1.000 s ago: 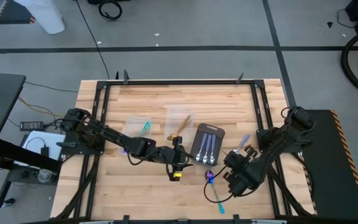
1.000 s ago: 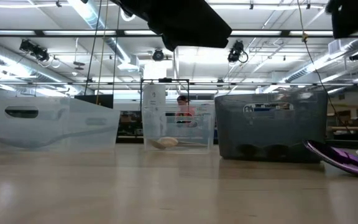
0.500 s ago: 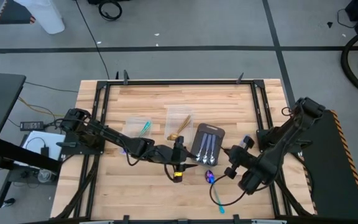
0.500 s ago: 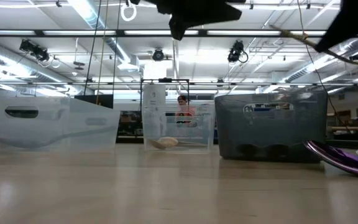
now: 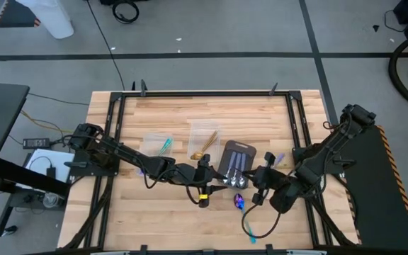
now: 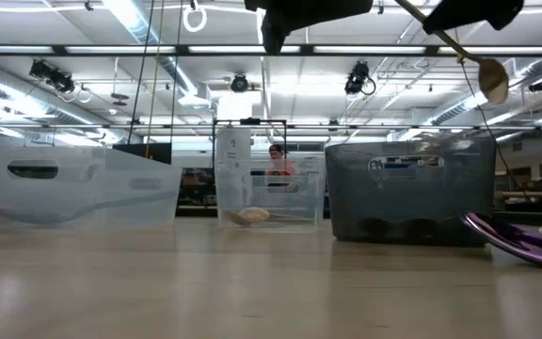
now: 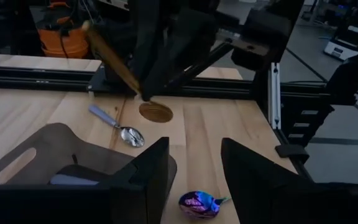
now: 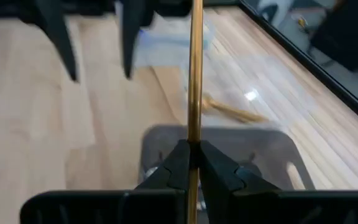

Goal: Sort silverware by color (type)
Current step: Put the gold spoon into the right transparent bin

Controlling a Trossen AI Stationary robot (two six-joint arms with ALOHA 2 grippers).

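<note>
While the left pincer [image 7: 194,180] gapes empty, the right pincer [image 8: 191,163] pinches a gold spoon [image 8: 195,74]

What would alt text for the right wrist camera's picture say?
Two dark fingers pinch a slim gold spoon handle held above a wooden table. Below sits a dark grey tray; another gold spoon lies beyond it.

Both arms are built of matte black, blocky links joined at rounded joints, with thin black cables running alongside. The left claw [image 5: 202,200] carries a yellow band just behind its fingers [image 7: 148,180], which are dark wedges with pointed tips. The right claw [image 8: 192,163] has slim black fingers tapering to narrow wedges.
</note>
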